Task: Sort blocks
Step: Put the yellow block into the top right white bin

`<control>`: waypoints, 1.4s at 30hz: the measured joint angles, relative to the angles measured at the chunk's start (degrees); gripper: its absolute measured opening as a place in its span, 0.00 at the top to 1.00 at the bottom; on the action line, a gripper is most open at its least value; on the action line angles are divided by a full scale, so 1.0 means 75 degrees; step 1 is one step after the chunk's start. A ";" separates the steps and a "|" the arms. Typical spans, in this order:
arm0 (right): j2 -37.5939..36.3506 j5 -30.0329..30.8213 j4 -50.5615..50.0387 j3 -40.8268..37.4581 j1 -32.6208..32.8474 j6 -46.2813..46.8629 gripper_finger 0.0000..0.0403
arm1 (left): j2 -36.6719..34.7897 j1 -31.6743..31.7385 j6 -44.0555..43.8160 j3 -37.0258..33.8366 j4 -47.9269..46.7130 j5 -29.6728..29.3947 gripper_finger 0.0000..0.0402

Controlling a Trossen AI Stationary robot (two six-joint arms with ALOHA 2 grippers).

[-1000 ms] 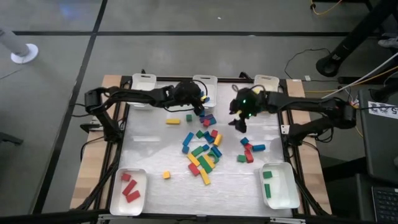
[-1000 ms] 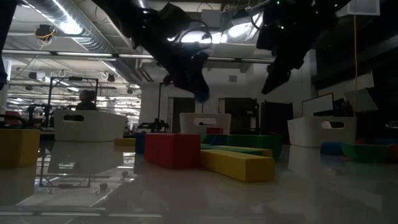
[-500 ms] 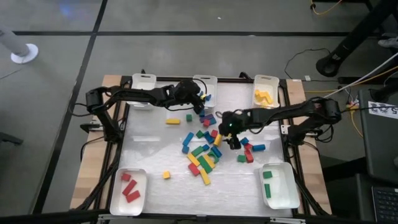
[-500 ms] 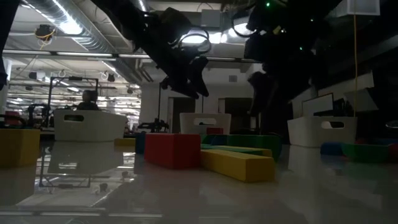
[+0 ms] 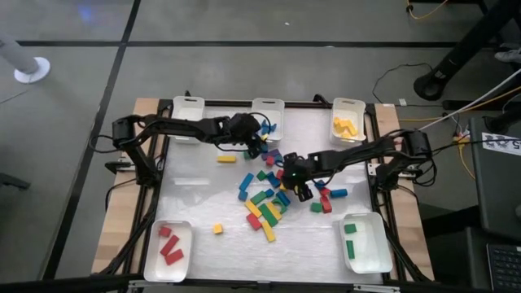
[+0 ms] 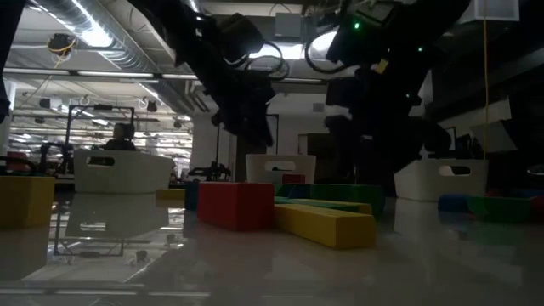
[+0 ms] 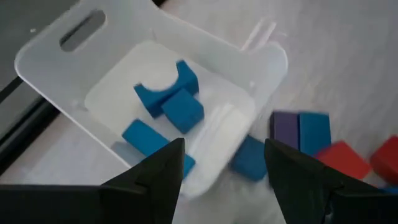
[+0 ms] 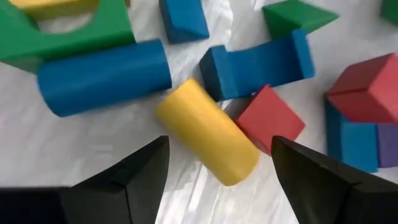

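Yellow is what the right arm looks to be after: in its wrist view a yellow cylinder (image 8: pixel 207 132) lies dead between the spread fingers of the right gripper (image 8: pixel 219 163), nothing pinched yet. Tight spot though. A red cube (image 8: pixel 268 118) touches one long side, and a blue bridge block (image 8: pixel 258 61) and a blue cylinder (image 8: pixel 104 76) sit just past it. I'd come straight down, keep the fingers either side of the round body, and close slowly so it doesn't roll or drag the red one along.

From above, that gripper (image 5: pixel 296 181) sits mid-frame over the right edge of the main block pile (image 5: pixel 265 202). Lower in frame, the red tray (image 5: pixel 168 251) at lower left and the green tray (image 5: pixel 364 243) at lower right each hold a few blocks.

Further up, the left gripper (image 5: pixel 251 145) is just below the top-centre blue tray (image 5: pixel 268 108), fingers also apart and empty. Its wrist view shows blue blocks (image 7: pixel 168 102) inside that tray, plus one blue block (image 7: pixel 250 159) lying outside, right against the wall. The yellow tray (image 5: pixel 348 114) is at upper right, and another tray (image 5: pixel 188 107) at upper left.

Hard to make out: the low view is mostly dark silhouettes, so you can't sort the fingers from it. From overhead, the arm covers most of the cylinder. The upper-left tray is empty.
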 joint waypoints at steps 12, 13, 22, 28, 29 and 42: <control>0.0534 -0.0175 0.0003 0.0023 -0.0003 0.0160 0.31 | 0.0000 -0.0452 -0.0001 0.0000 -0.0610 0.0001 0.48; 0.0537 -0.0176 0.0003 0.0023 -0.0003 0.0208 0.31 | 0.0000 -0.0500 0.0000 0.0000 -0.0662 0.0001 0.48; 0.0553 -0.0252 -0.0027 0.0015 0.0003 0.0463 0.47 | 0.0000 -0.1042 -0.0277 0.0000 -0.1368 0.0002 0.48; 0.0556 -0.0382 -0.0035 0.0009 0.0006 0.0487 0.64 | 0.0000 -0.1464 -0.0486 0.0000 -0.1789 0.0005 0.48; 0.0556 -0.0414 -0.0032 0.0009 0.0006 0.0538 0.66 | 0.0000 -0.1533 -0.0531 0.0000 -0.1862 0.0005 0.48; 0.0570 -0.0554 -0.0015 0.0009 0.0003 0.0697 0.59 | 0.0000 -0.2207 -0.1148 0.0000 -0.2451 0.0005 0.48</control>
